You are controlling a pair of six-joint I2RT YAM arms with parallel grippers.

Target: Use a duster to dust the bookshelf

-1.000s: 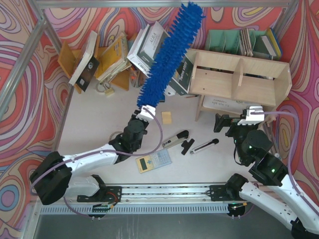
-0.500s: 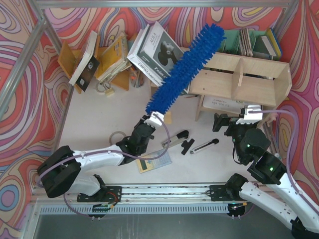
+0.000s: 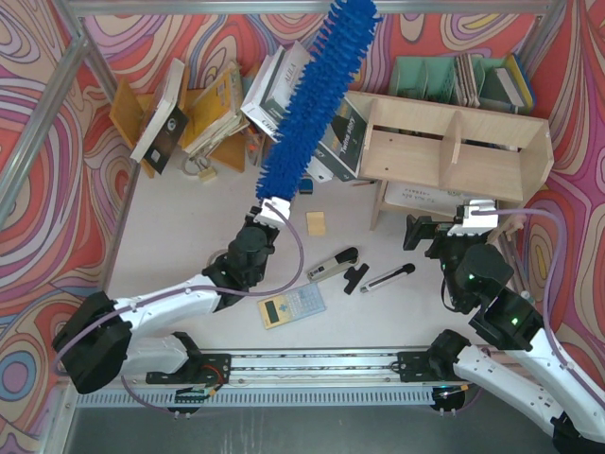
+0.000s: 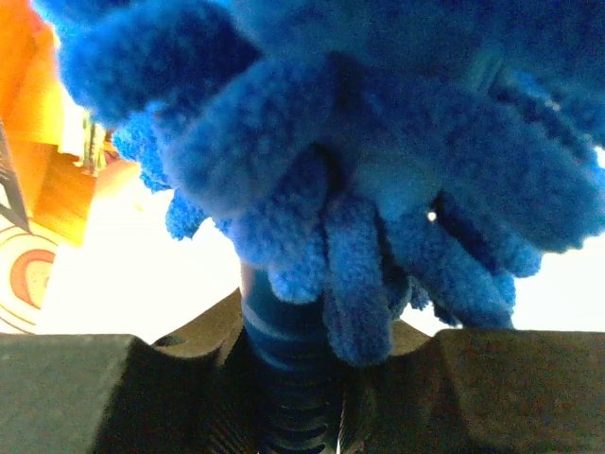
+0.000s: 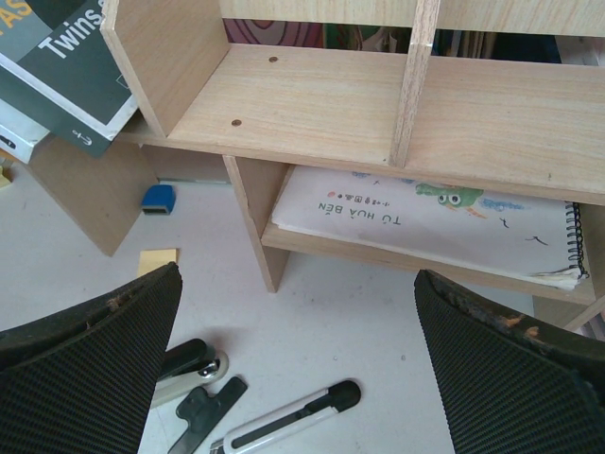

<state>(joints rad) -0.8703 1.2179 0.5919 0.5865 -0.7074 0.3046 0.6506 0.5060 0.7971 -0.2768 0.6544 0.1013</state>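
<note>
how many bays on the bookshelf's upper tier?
2. On the bookshelf, the left bay sits between the left end panel and the divider; the right bay between divider and rounded side panel. None looks hidden.

Obs: duster (image 3: 307,104), blue chenille cloth, fluffy, matt; handle (image 4: 284,378) ribbed plastic. bookshelf (image 5: 312,104), pale plywood, smooth, matt. spiral notebook (image 5: 425,218), white paper, wire binding. utility knife (image 5: 284,421), white and black plastic, slight gloss. table (image 5: 359,359), white, matt.

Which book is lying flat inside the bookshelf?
The white spiral-bound book on the lower board of the bookshelf; the dark Twins book sits tilted outside its end panel.
</note>
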